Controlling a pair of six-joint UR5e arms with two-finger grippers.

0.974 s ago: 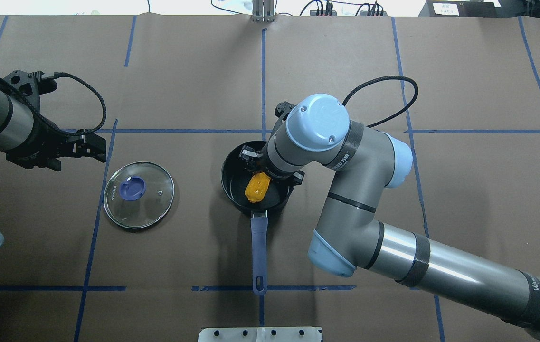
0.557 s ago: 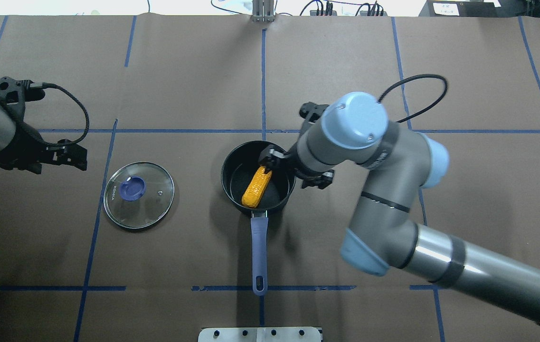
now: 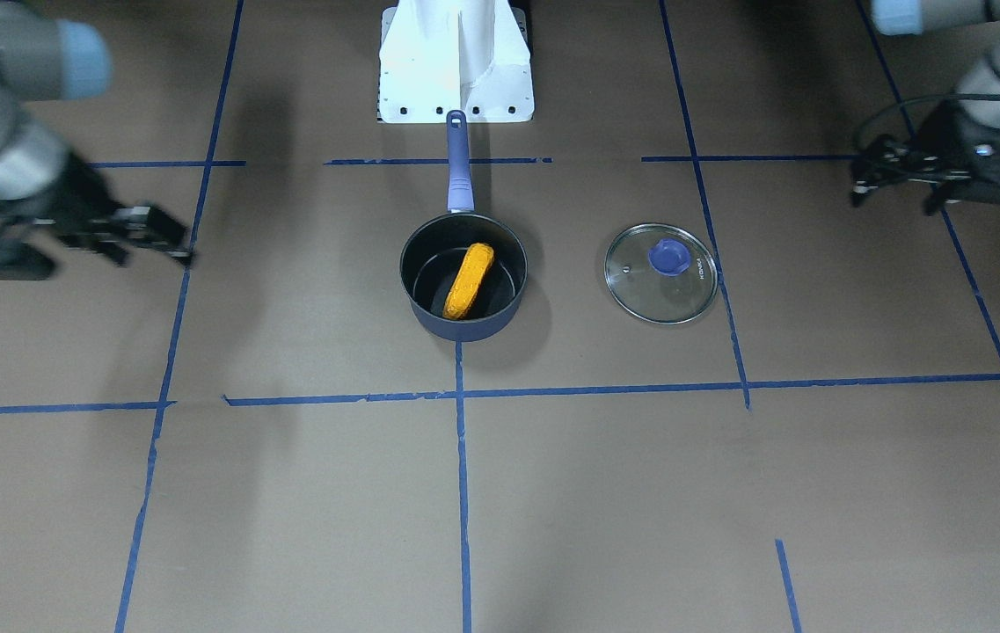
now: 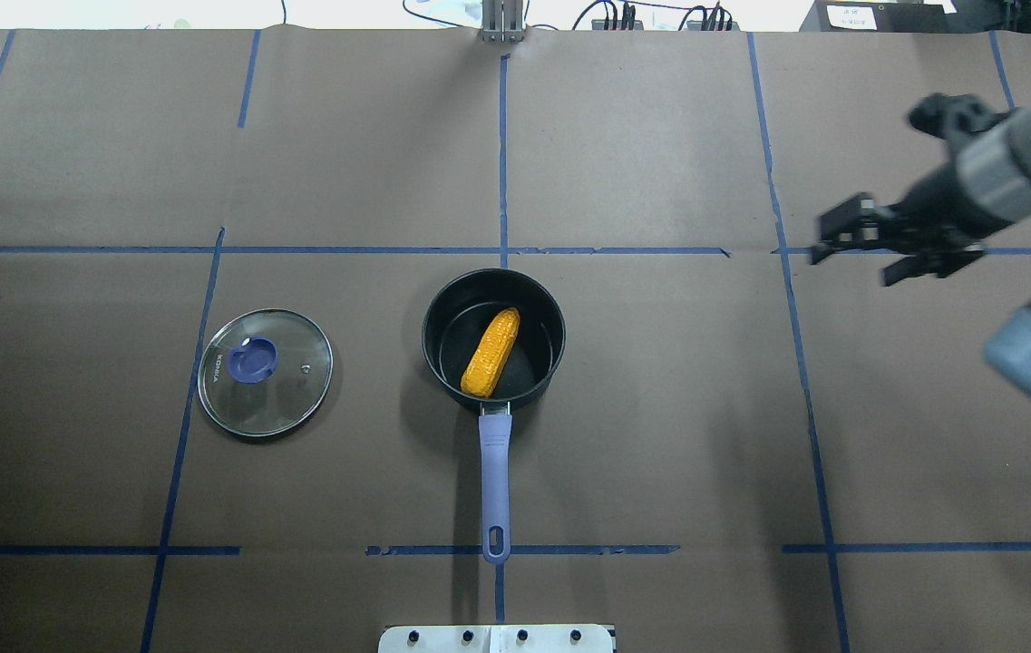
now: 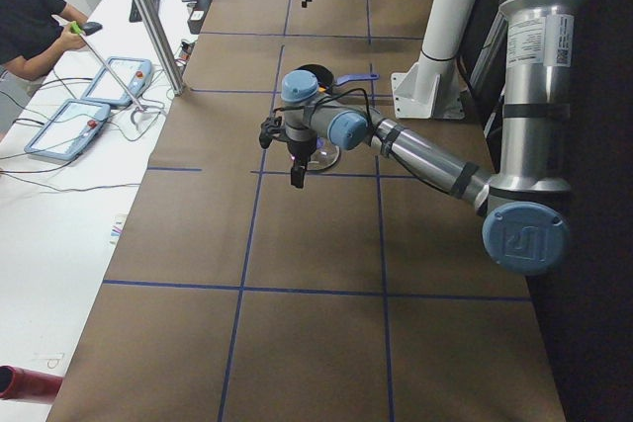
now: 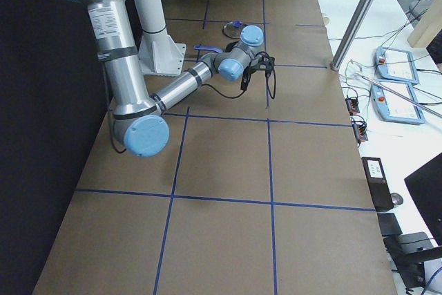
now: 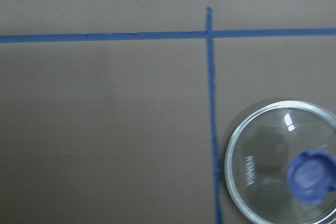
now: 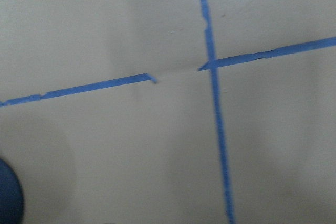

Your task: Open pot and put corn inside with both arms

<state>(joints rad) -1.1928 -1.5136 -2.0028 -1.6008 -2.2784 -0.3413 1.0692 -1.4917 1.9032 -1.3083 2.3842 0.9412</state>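
Now, in overhead order: the left gripper (image 3: 894,204) is being moved outward at the overhead view's left edge, fingers parted and empty in the front-facing view.

The glass lid (image 4: 265,373) is being left flat on the table, well apart from the pot (image 4: 442,313). The pot is being left uncovered at centre, handle (image 4: 495,481) pointing toward the robot. The corn (image 4: 491,353) is being carried in it, lying slantwise on the black floor.

A second ago the corn was being lowered in by the right gripper (image 4: 849,270); that gripper is now being drawn back far right, jaws spread, holding nothing. Both steps are therefore being judged complete.

Open room is being noted all round the pot. Both arms are being kept well short of the table's ends, so ample margin is being left outward.
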